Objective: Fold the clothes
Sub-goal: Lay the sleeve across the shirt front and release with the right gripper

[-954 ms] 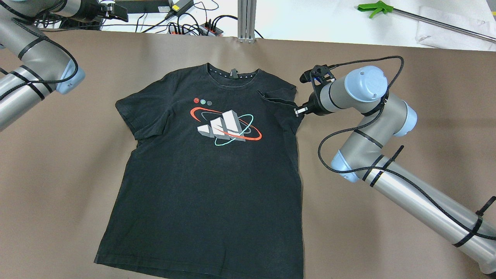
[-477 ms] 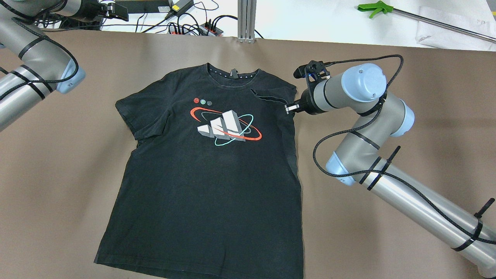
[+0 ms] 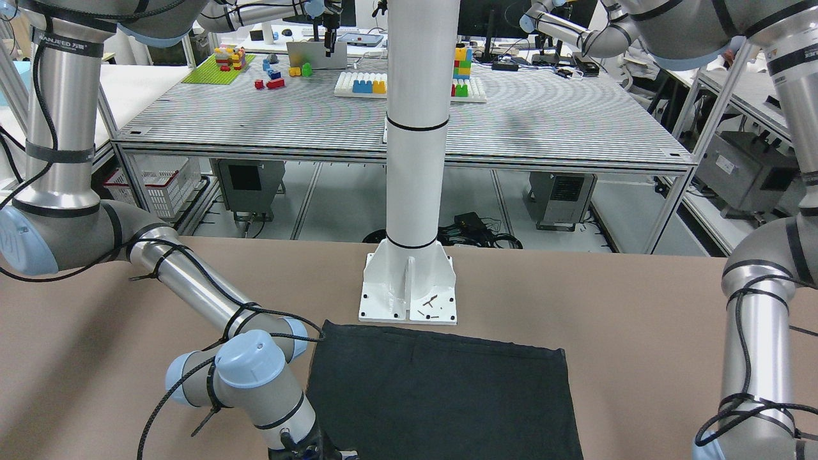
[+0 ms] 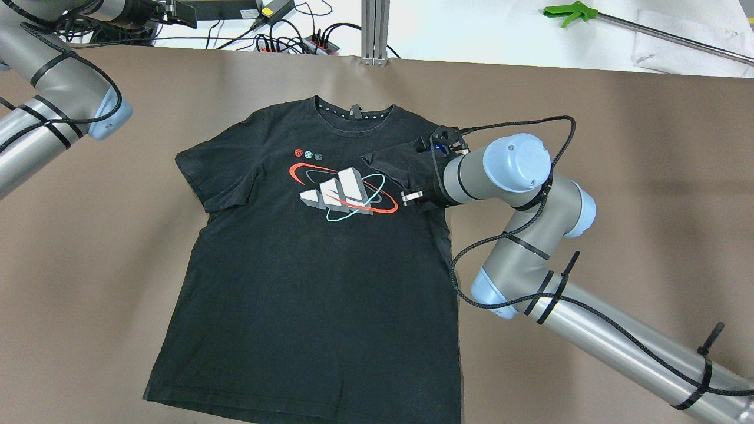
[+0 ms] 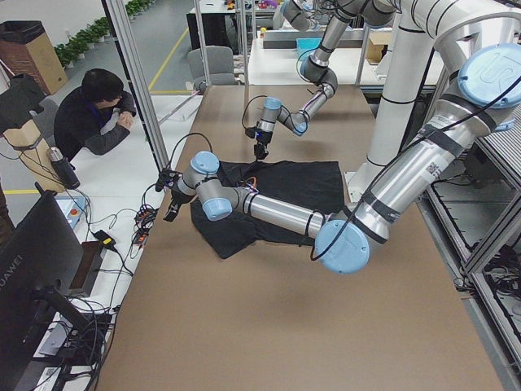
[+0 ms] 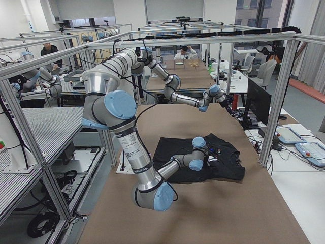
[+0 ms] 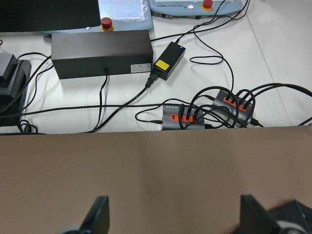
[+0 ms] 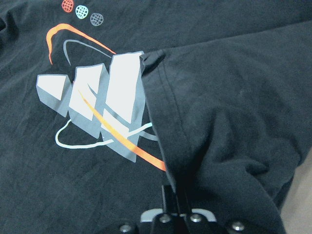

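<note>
The clothes are one black T-shirt [image 4: 306, 282] with a white, red and teal chest print, lying face up on the brown table [image 4: 618, 147]. My right gripper [image 4: 411, 196] is shut on the hem of the shirt's right sleeve [image 4: 394, 162]. It holds the sleeve folded inward over the chest, its edge at the print. The right wrist view shows the jaws [image 8: 173, 197] pinching that sleeve [image 8: 219, 107] beside the print. My left gripper [image 7: 175, 219] is open and holds nothing. It hovers at the table's far left edge [image 4: 177, 12], well away from the shirt.
Power strips and cables [image 4: 294, 41] lie just past the table's far edge, beside an aluminium post [image 4: 375, 29]. A green grabber tool [image 4: 568, 13] lies at the far right. The white pole base [image 3: 409, 287] stands near the shirt's bottom hem. A person [image 5: 94, 114] sits beyond the table.
My right gripper has carried the sleeve leftward and nearer, from the shirt's right edge to over the chest. The sleeve now folds onto the shirt. The left arm has barely shifted.
</note>
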You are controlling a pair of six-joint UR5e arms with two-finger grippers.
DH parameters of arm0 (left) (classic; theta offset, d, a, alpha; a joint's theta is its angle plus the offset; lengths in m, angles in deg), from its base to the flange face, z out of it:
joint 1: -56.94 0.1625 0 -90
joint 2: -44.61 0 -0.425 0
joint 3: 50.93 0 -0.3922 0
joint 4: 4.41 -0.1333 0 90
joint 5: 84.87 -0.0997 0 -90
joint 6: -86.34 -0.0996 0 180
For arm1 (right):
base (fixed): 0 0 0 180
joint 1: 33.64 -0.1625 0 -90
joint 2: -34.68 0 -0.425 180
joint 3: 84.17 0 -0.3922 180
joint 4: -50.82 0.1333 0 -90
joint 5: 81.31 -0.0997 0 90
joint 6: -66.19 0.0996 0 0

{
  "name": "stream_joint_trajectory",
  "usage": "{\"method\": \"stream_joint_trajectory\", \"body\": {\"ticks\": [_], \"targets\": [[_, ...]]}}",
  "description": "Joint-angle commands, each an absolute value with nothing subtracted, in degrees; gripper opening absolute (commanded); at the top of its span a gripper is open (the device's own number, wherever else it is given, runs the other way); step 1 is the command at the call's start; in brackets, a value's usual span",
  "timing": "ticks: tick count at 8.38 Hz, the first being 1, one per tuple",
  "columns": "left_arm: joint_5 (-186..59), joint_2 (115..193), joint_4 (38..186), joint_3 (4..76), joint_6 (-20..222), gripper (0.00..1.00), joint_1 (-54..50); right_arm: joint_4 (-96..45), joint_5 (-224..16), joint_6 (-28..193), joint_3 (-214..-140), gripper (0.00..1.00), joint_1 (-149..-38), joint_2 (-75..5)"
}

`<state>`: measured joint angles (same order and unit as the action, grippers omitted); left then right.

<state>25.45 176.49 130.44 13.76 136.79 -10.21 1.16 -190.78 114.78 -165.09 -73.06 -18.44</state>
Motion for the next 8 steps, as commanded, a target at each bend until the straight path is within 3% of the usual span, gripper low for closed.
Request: {"method": "stream_joint_trajectory", "body": {"ticks": [1, 2, 8], "targets": [[25.4, 176.5, 130.4, 13.8, 136.8, 0.95, -10.2, 1.2, -188.9, 114.9, -165.0, 0.59, -71.5, -18.4], [25.4, 176.6, 130.4, 13.8, 136.8, 0.94, -10.2, 1.3, -188.9, 114.9, -165.1, 0.94, -71.5, -18.8], [29.4, 172.9, 136.0, 14.9, 137.2, 0.94, -9.4, -3.6, -191.7, 114.8, -168.4, 0.94, -79.6, -18.5]]}}
